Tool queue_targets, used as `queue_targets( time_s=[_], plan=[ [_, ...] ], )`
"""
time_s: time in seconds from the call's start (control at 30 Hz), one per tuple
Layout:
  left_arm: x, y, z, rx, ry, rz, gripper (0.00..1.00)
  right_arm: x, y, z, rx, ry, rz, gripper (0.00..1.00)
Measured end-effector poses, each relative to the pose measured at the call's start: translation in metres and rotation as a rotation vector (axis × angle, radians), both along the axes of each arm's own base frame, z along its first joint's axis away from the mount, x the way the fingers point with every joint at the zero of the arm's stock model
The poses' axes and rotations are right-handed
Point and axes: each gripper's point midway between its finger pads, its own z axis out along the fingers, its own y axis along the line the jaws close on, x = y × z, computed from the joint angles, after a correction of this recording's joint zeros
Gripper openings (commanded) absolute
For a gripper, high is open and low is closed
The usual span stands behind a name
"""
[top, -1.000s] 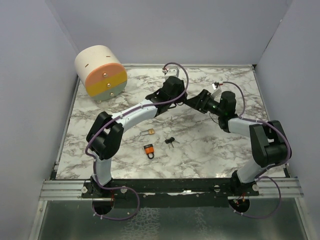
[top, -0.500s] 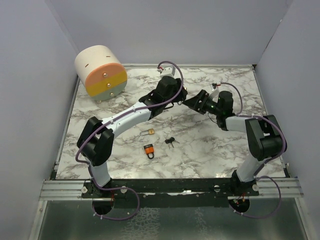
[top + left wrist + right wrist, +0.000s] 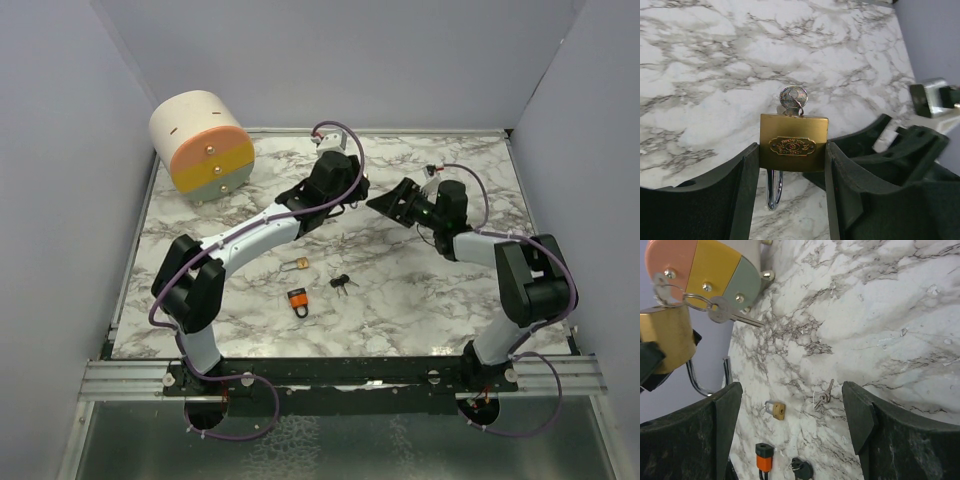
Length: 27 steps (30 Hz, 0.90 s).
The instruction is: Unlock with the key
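Two changes are noted since a second ago: the left arm (image 3: 250,230) is raised and shifted a little to the left over the glossy, grey-veined marble table (image 3: 420,290), and the right gripper (image 3: 790,400) — jaws spread wide, nothing held — is drawn slightly back from the padlock (image 3: 793,137). That squat brass block is clamped by its flat sides in the left gripper (image 3: 793,155), above the table's far middle. A release after seating or turning is suggested. The curved chrome shackle (image 3: 774,192) is pointed down; the thin, round-headed steel key (image 3: 793,97) is lodged in the keyway.

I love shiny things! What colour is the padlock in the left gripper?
Brass gold: the padlock shows best in the left wrist view.
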Motion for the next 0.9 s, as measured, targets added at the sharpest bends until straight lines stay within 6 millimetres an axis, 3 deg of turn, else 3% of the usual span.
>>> queue_targets(
  time_s=[0.13,0.33,0.47,0.67,0.9],
  plan=[
    [0.015,0.031,-0.011,0.111,0.008,0.083,0.0,-0.001,-0.01,0.014,-0.037,-0.034,-0.054,0.82],
    [0.058,0.095,-0.027,0.383,-0.012,0.291,0.0,-0.005,-0.023,0.057,-0.087,-0.152,-0.115,0.82],
    [0.076,0.131,-0.062,0.556,0.032,0.365,0.0,-0.009,-0.03,0.073,-0.119,-0.196,-0.139,0.82],
    [0.082,0.17,-0.121,0.702,0.153,0.385,0.0,-0.016,-0.037,0.084,-0.156,-0.225,-0.161,0.82],
    [0.087,0.194,-0.146,0.764,0.207,0.4,0.0,-0.019,-0.04,0.09,-0.174,-0.246,-0.168,0.82]
  ],
)
